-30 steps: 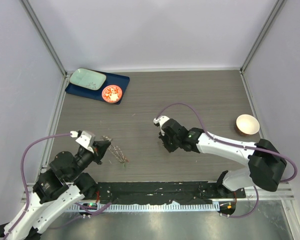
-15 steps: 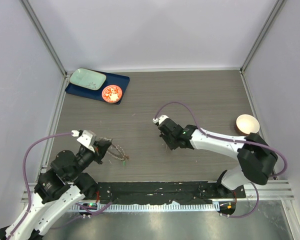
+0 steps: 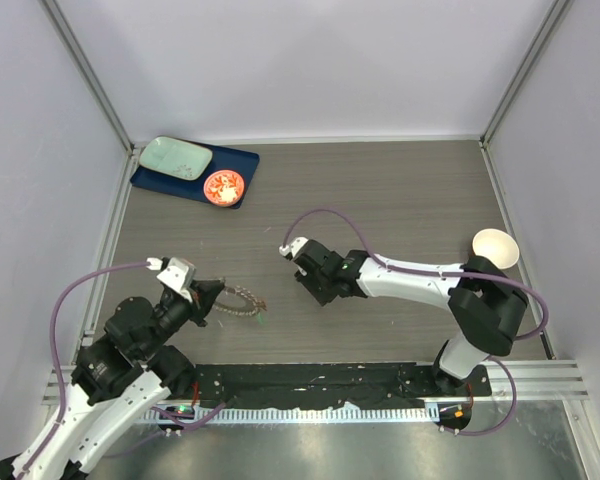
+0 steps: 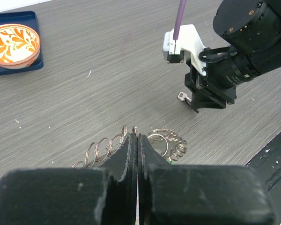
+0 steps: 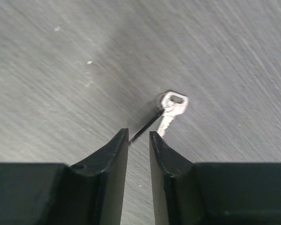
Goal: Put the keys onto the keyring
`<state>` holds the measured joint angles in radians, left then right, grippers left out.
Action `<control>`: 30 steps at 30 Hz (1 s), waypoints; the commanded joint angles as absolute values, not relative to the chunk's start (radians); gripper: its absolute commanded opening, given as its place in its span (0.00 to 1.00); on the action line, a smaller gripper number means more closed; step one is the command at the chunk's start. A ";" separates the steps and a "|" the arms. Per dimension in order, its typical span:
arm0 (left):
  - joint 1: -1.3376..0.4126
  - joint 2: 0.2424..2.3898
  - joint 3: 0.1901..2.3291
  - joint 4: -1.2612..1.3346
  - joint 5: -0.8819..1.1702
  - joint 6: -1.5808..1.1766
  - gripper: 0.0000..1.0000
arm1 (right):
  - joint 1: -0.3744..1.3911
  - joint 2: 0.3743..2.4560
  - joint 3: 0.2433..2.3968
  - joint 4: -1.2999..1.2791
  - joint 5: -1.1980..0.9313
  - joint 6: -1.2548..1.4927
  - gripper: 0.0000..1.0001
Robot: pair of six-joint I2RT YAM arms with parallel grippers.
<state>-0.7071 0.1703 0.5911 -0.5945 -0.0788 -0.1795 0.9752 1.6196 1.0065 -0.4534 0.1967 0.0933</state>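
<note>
Looking at a grey-brown wood-grain worktop (image 3: pixel 400 200) with a few pale specks, boxed in by plain pale walls (image 3: pixel 310 60) and slanted metal frame posts (image 3: pixel 90 75), plus a black rail (image 3: pixel 310 385) along the near edge. As for the keyring (image 3: pixel 242 300): more a floppy bunch of linked silver wire loops than one neat ring, tiny green bit at its right end, sitting front left. Pinched by the left end effector (image 4: pixel 135 138), fingers pressed tight together on it, loops spilling out both sides. Only one key (image 5: pixel 172 108) spotted, small and plain silver with a hole in the head, down at the worktop a bit right of the keyring and apart from it. Right end effector (image 5: pixel 138 136) parked right at it, tips slightly apart, key poking out just past them, not clamped as far as can be told. Purple cable (image 3: pixel 320 215) arching off that wrist. Elsewhere: blue tray (image 3: pixel 242 160) back left carrying a mint plate (image 3: pixel 175 157) and an orange patterned dish (image 3: pixel 223 186), cream bowl (image 3: pixel 494 247) at the far right edge, all well apart from the keyring.
</note>
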 commanded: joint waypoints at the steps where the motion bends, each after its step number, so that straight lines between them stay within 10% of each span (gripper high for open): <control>1: -0.689 0.178 0.595 -0.505 -0.045 -0.186 0.00 | 0.986 1.586 1.040 -0.420 0.095 0.118 0.34; 30: -0.657 0.163 0.584 -0.489 -0.020 -0.201 0.00 | 0.833 1.450 0.775 -0.118 0.222 0.735 0.29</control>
<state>-0.6651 0.1719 0.5808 -0.5758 -0.0357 -0.1860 0.8299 1.4467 0.7067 -0.1135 0.2081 0.6277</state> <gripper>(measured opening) 0.012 0.289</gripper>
